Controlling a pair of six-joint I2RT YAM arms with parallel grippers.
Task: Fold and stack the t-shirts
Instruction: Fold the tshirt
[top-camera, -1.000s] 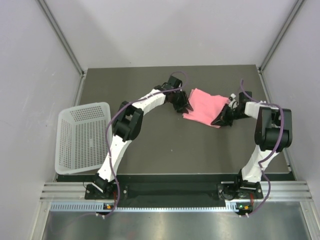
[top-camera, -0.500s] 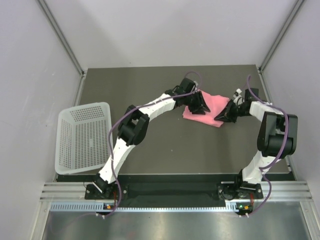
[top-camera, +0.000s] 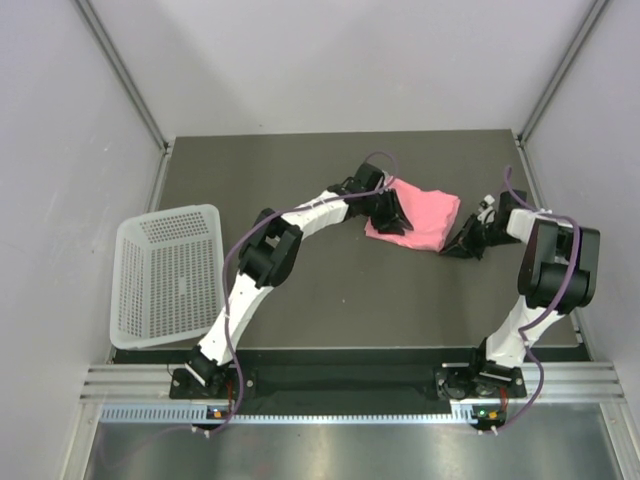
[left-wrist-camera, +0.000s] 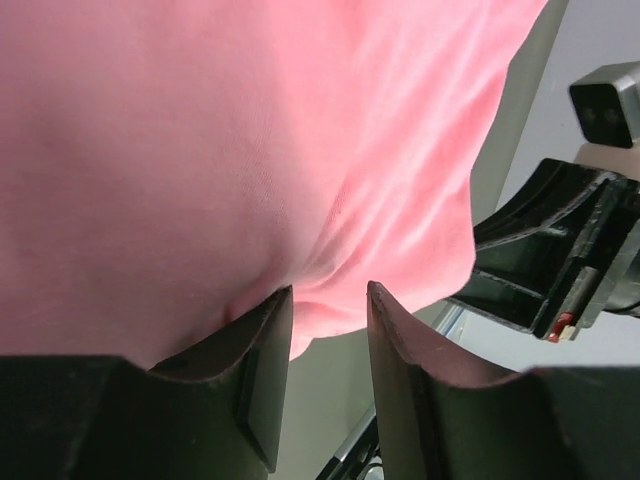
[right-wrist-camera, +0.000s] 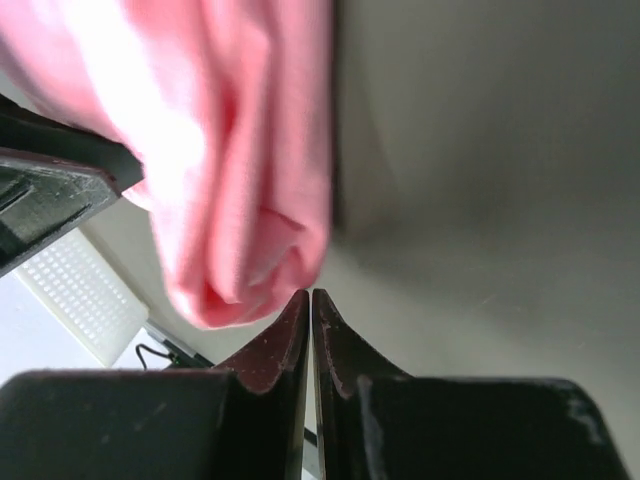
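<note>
T-shirt (top-camera: 420, 215) lies folded on counter (top-camera: 330, 300), well right of basket (top-camera: 165, 275). My left pincer (left-wrist-camera: 328, 292) is half open at its basket-side edge, gripping nothing. My right pincer (right-wrist-camera: 311, 296) is shut and empty. Risk: I snag one layer and undo the fold.

Soft even overhead light; t-shirt (right-wrist-camera: 230, 150) blurred and glary in the right wrist view.

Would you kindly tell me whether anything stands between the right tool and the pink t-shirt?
Nothing visible does. The shut right tool sits just right of the t-shirt, only bare table between them; the left tool is at the shirt's opposite edge.
</note>
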